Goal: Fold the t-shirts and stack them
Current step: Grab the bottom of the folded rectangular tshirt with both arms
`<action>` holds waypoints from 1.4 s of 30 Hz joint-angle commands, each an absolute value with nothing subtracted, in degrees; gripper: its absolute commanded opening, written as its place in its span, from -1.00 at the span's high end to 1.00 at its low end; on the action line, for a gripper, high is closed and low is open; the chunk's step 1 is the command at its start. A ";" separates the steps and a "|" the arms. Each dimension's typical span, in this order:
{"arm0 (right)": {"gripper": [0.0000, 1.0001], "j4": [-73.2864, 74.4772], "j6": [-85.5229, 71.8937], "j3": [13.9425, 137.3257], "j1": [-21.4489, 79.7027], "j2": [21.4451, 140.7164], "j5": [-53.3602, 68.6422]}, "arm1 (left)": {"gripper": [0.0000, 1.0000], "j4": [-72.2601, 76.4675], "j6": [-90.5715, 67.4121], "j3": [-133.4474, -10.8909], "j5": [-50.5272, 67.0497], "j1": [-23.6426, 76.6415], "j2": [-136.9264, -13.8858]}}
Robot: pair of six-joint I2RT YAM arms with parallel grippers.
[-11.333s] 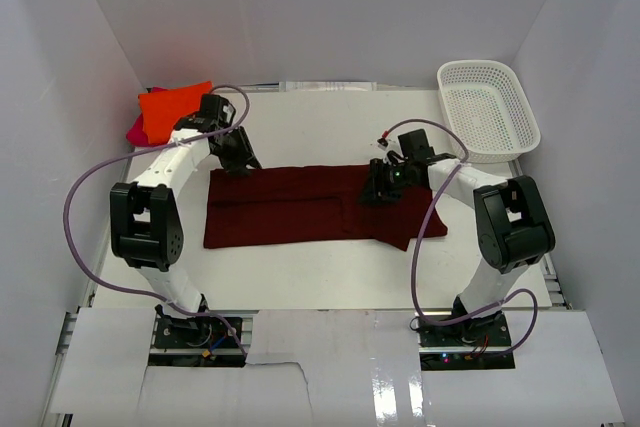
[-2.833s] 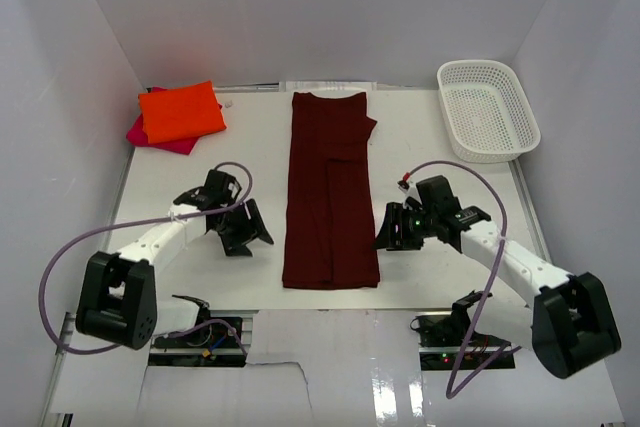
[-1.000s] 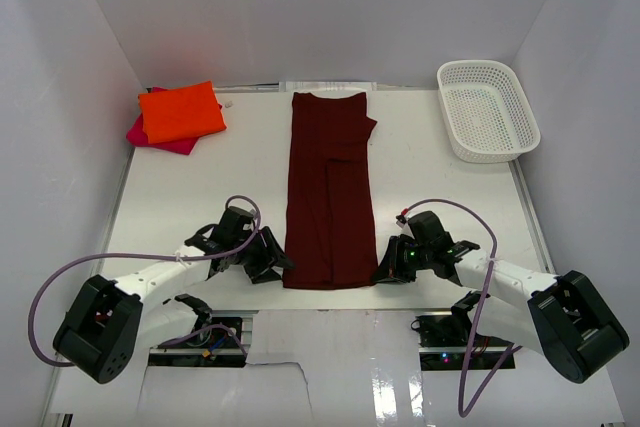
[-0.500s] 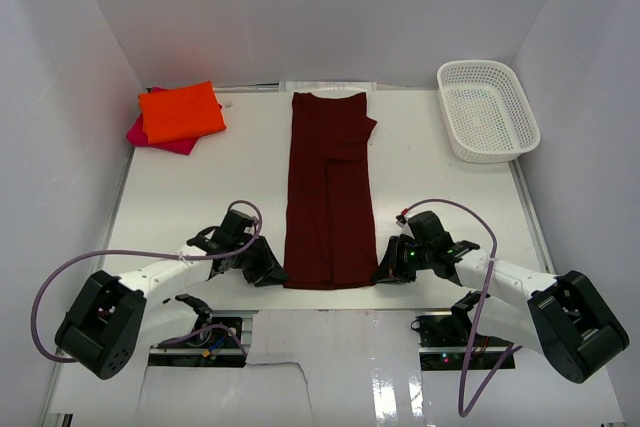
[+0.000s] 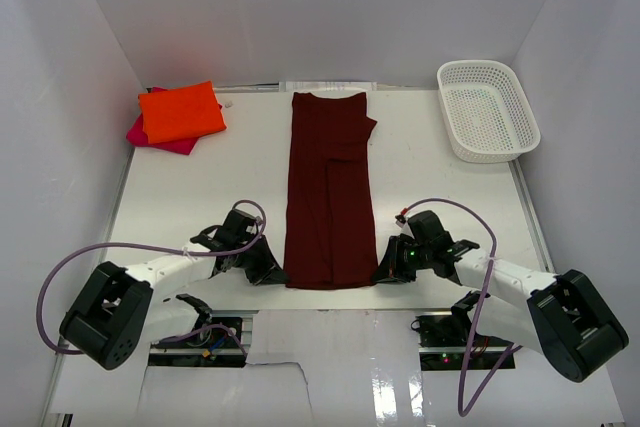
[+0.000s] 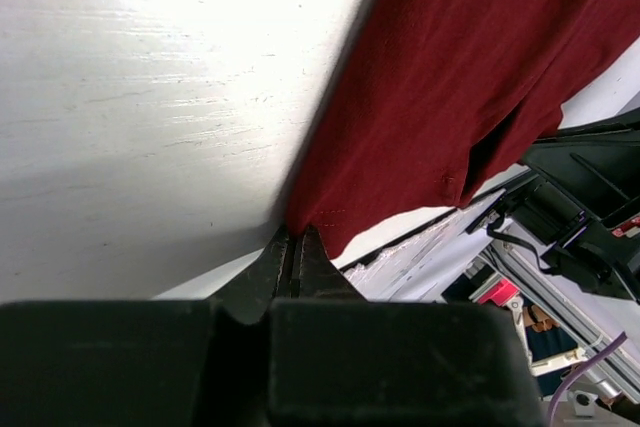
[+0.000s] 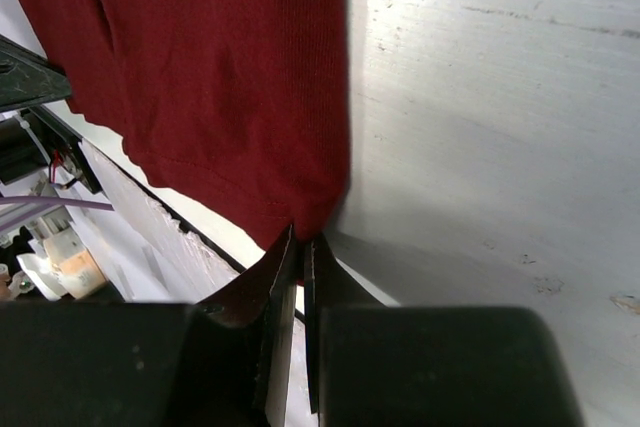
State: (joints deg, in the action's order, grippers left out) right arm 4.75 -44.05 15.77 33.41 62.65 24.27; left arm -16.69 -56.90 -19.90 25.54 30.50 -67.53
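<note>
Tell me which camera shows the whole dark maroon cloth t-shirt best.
The top external view: the dark maroon cloth t-shirt lies whole, a long folded strip from collar to hem. The left wrist view shows only its near left hem corner; the right wrist view only the near right corner.

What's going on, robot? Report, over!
Left pincer shut on near corner of maroon shirt. Right pincer shut on the other near corner. Shirt flat, folded lengthwise. Nothing on it.
</note>
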 commanded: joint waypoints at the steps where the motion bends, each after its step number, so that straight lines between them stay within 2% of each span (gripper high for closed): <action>1: 0.85 7.82 -41.05 18.19 33.57 63.37 24.60 | 1.00 -20.48 -53.53 -19.42 21.18 30.76 -69.43; 12: 0.85 17.57 -38.06 28.82 33.57 62.05 28.12 | 1.00 -27.86 -52.91 -31.18 23.20 30.76 -69.08; 21: 0.85 18.46 -37.27 33.04 32.52 62.84 29.79 | 1.00 -30.67 -54.23 -38.14 21.89 30.15 -68.64; 31: 0.85 22.15 -31.38 42.36 28.74 68.89 29.97 | 1.00 -31.38 -53.79 -45.43 18.99 28.13 -72.42; 42: 0.85 23.64 -26.11 53.87 26.20 79.17 28.48 | 1.00 -33.49 -48.17 -61.77 16.96 23.12 -82.87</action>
